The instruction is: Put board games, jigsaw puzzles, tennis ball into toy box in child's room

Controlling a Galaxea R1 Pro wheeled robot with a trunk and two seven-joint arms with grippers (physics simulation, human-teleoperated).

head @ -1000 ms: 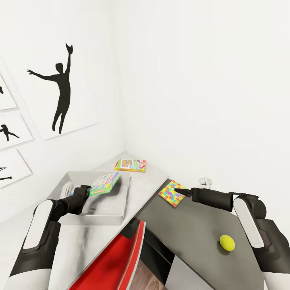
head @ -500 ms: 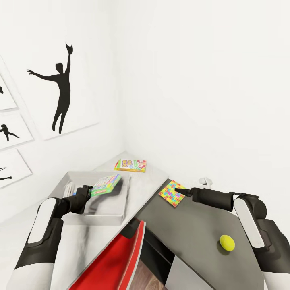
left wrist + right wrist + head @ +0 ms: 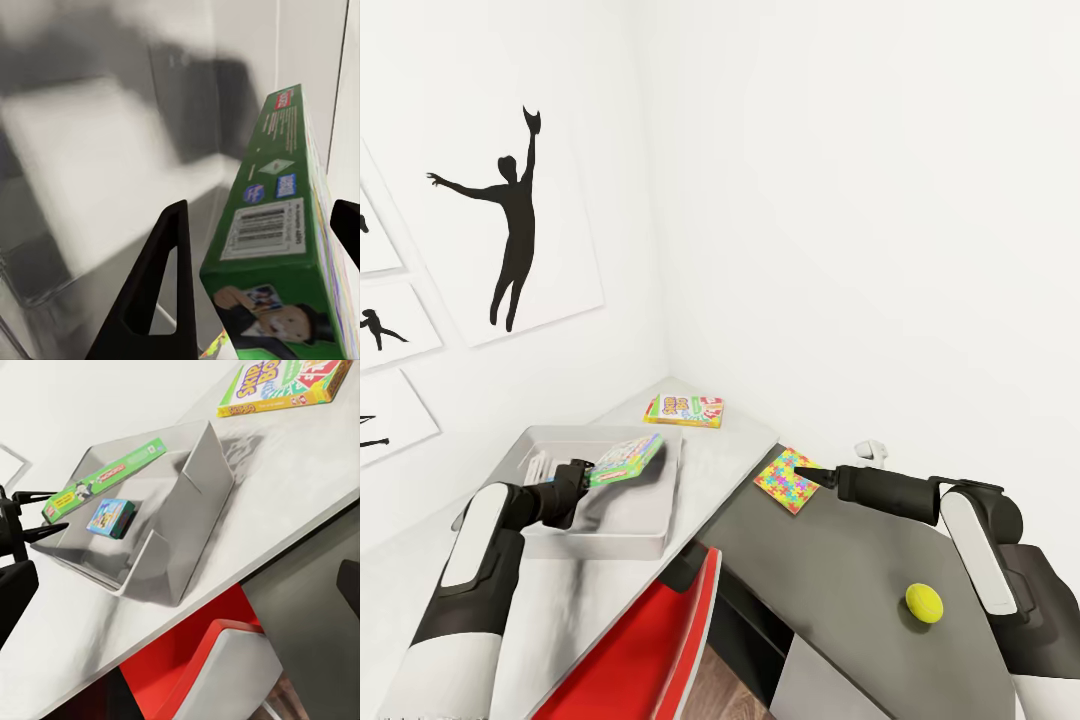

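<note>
- So, progress: one small blue board game (image 3: 110, 517) already lies on the floor of the toy box (image 3: 650, 520); a second, the green-edged board game (image 3: 624, 457), is pinched in my left fingers (image 3: 588, 474) and hangs over the box's open top, not yet let go.
- Outside the box: the Skip-Bo game (image 3: 684, 410) flat on the light tabletop (image 3: 720, 455) beyond the box; one jigsaw puzzle (image 3: 788, 481) on the lower dark tabletop; the tennis ball (image 3: 924, 603) further along that dark top, near my right forearm; I cannot spot the second puzzle.
- Left side: the green box stands on edge between my two left fingers, its barcode end towards the wrist, pressed against one finger; I judge the grip closed on it, with the bin floor below.
- Right side: my right fingers (image 3: 801, 472) hang in the air, only overlapping the puzzle in the head view; whether they are spread or pressed together I cannot tell.
</note>
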